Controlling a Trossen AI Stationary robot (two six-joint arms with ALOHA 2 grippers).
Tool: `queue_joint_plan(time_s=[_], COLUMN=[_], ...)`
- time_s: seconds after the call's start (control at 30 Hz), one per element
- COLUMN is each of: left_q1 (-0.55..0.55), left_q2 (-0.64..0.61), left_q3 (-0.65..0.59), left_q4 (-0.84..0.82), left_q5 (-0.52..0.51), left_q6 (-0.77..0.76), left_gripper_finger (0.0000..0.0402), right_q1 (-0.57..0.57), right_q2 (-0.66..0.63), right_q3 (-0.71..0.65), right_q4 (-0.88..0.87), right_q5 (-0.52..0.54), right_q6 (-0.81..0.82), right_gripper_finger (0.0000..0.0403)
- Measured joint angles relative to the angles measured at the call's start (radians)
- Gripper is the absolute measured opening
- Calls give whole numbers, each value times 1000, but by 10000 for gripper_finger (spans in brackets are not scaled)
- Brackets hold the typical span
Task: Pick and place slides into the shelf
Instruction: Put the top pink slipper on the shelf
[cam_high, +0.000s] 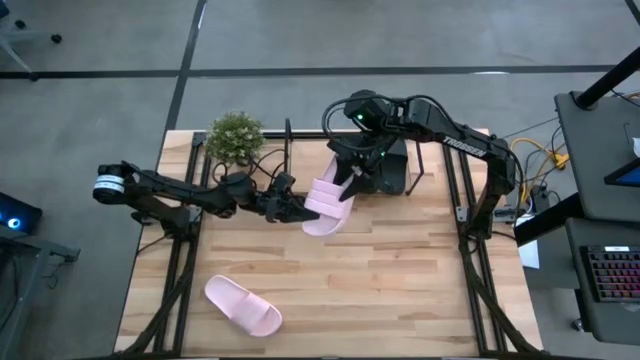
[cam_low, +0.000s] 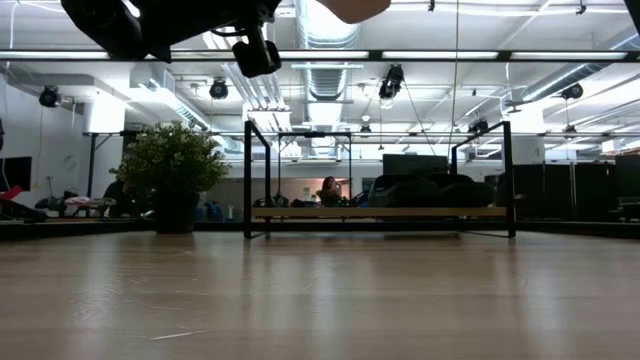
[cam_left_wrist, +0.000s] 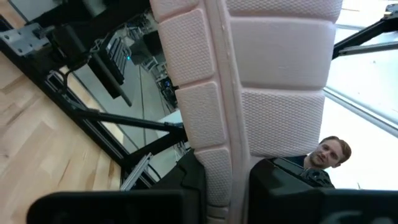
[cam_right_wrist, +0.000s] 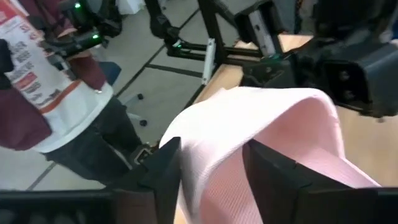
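Note:
A pale pink slide hangs above the table in front of the shelf; my left gripper is shut on it. My right gripper hovers over it from the far right, open, one finger on each side of its strap. Black slides lie on the shelf board. The other pink slide lies sole down near the table's front left. In the low view only the held slide's edge shows, at the top. My left gripper pinches the sole's rim between its two fingers, coming about level from the table's left. The slide is lifted clear of the table and tilted, stretching away from the fingers toward the shelf. My right gripper's fingers flank the strap; whether they touch it I cannot tell.
A potted plant stands at the shelf's left end. Black frame posts run along the table's sides. A person stands beyond the table, and another shows in the left wrist view.

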Motion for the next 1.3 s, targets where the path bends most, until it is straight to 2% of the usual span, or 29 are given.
queue_joint_plan(time_s=[0.3, 0.43, 0.63, 0.73, 1.03, 1.17, 1.3], left_q1=[6, 6, 8, 11, 12, 12, 13], left_q2=[-3, -3, -3, -3, 5, 8, 26], left_q3=[0, 0, 0, 0, 0, 0, 19], left_q4=[10, 8, 6, -2, -29, -28, -58], left_q5=[8, 11, -37, -52, -148, -246, -340], left_q6=[10, 32, 76, 78, 83, 91, 137], left_gripper_finger=[35, 35, 35, 34, 34, 34, 34], right_q1=[-13, -29, -70, -90, -94, -95, -94], right_q2=[0, -4, -35, -75, -251, -312, -348], right_q3=[103, 140, 202, 237, 278, 277, 272], right_q4=[-26, -37, -40, -40, -16, -14, -46], right_q5=[51, 109, 180, 272, 675, 758, 774], right_q6=[-4, -1, 77, 87, 76, 101, 103], right_gripper_finger=[195, 195, 186, 183, 179, 177, 177])
